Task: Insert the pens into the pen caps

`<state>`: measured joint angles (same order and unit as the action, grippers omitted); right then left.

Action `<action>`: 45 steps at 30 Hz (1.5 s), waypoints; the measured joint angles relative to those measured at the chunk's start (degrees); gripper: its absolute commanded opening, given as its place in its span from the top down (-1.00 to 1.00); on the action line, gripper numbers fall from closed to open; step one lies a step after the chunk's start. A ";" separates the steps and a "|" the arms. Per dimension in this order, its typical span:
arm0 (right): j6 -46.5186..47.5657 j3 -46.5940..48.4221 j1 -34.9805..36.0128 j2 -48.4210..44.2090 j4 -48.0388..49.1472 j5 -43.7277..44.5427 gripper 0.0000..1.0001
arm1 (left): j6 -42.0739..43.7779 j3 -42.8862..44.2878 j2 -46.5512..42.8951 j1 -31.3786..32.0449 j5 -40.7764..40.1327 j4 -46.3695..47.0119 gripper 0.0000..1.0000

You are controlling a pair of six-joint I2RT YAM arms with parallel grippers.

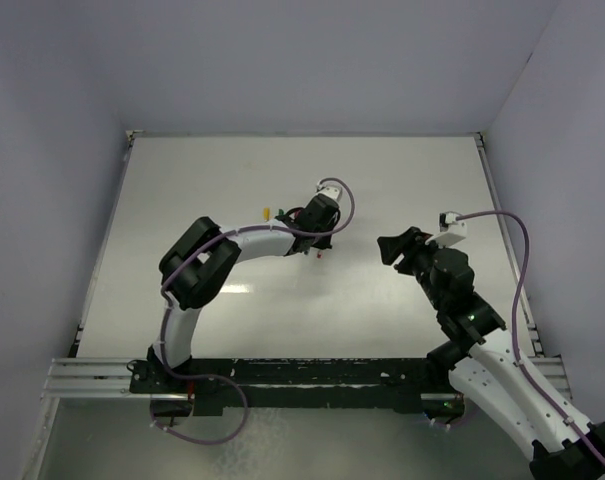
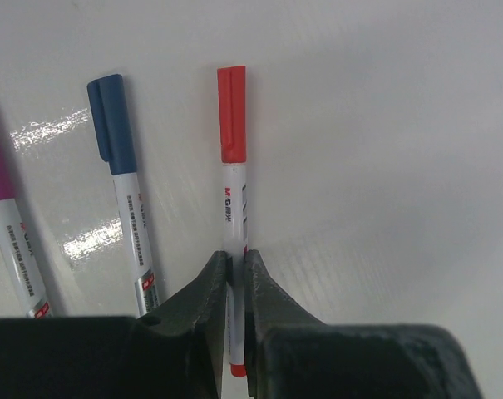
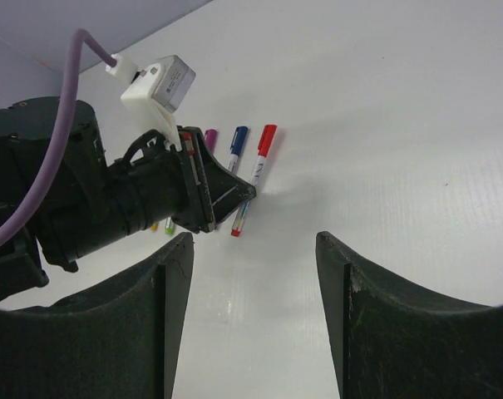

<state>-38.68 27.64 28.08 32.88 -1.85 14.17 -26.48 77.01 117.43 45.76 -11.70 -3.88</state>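
Your left jaws sit pinched on the red pen (image 2: pixel 234 208), low on its barrel, with the pen lying on the counter (image 2: pixel 384 166). The red cap (image 2: pixel 232 112) is on, so this looks like laying it in the row beside the blue pen (image 2: pixel 128 199). Right jaws hang wide apart, empty. The magenta pen (image 2: pixel 6 216) is cut off, and anything yellow or green barely peeks from under the wrist.
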 measured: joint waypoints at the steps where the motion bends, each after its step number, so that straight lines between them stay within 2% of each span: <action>1: -0.13 0.00 0.00 0.04 0.00 0.00 -0.25 | -0.09 0.17 0.50 0.00 0.00 -0.24 0.72; 13: -0.72 -1.90 0.00 0.00 0.31 -0.11 -0.26 | -1.73 2.56 2.60 0.00 -0.70 -1.14 0.46; 29: -0.74 -2.62 0.00 -0.04 1.66 -0.15 -0.27 | -0.15 4.74 1.46 0.00 -0.59 -4.57 0.32; 34: -0.74 -2.82 0.00 -0.68 1.51 -0.13 -0.28 | 1.09 5.27 -3.96 0.00 -0.37 -5.05 0.32; 39: -0.66 -2.80 0.00 -1.44 0.83 0.22 -0.32 | 2.60 1.73 -14.91 0.00 1.18 -2.40 0.26; 43: -0.33 -2.80 0.00 -2.19 -0.52 2.08 -0.71 | 4.17 -4.44 -24.85 0.00 1.07 -0.39 0.18; 45: -0.07 -2.80 0.00 -2.67 -1.68 3.43 -0.83 | 4.74 -7.45 -28.96 0.00 0.15 -0.57 0.13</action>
<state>-38.74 24.84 28.08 30.22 -3.53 17.61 -21.74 69.56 88.47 45.76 -11.55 -4.45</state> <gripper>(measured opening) 0.822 0.405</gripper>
